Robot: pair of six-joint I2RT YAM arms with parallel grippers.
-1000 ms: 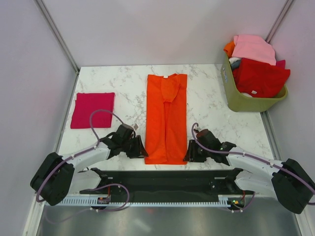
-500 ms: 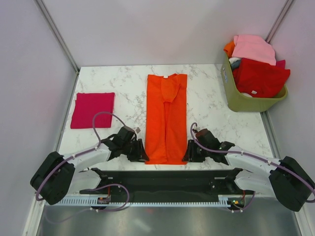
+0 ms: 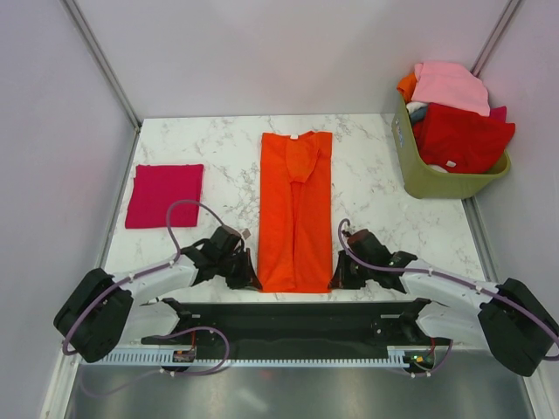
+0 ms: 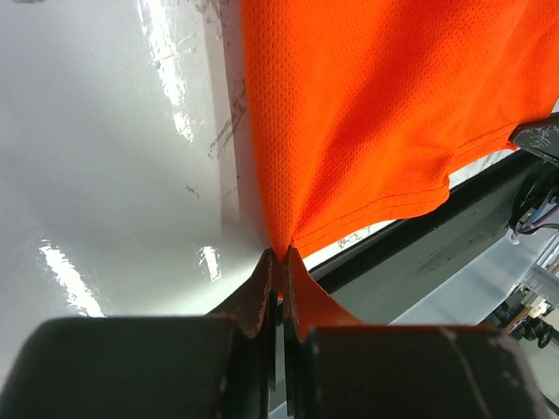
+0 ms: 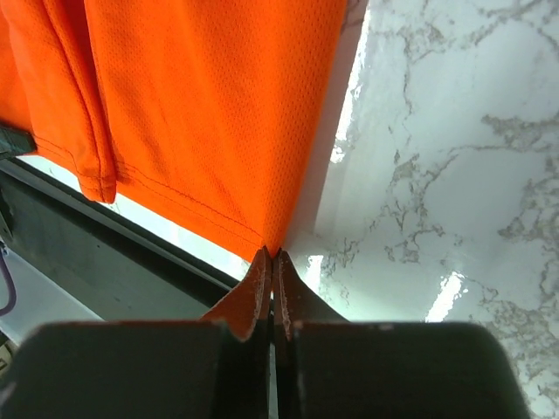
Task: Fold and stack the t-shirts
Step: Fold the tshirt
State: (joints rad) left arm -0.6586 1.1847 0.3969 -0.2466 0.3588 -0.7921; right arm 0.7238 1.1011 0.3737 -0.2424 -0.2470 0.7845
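Since the next fold needs the hem lifted evenly, I have both arms low at the near corners of the orange t-shirt (image 3: 295, 209). From the top view it lies as a long narrow strip down the middle of the worktop (image 3: 376, 201), sides folded in, white tag at the far collar. The crimson t-shirt (image 3: 164, 195) sits folded square at far left, well apart. A green basket (image 3: 454, 185) of other clothes stands at far right.

Left wrist: left jaws pressed together, pinching the near left hem corner, and the mesh cloth puckers into the pinch.

Right wrist: right jaws likewise clamped on the near right corner. The stitched hem is visible, with a folded layer at left.

I judge it's ready to carry toward the collar.
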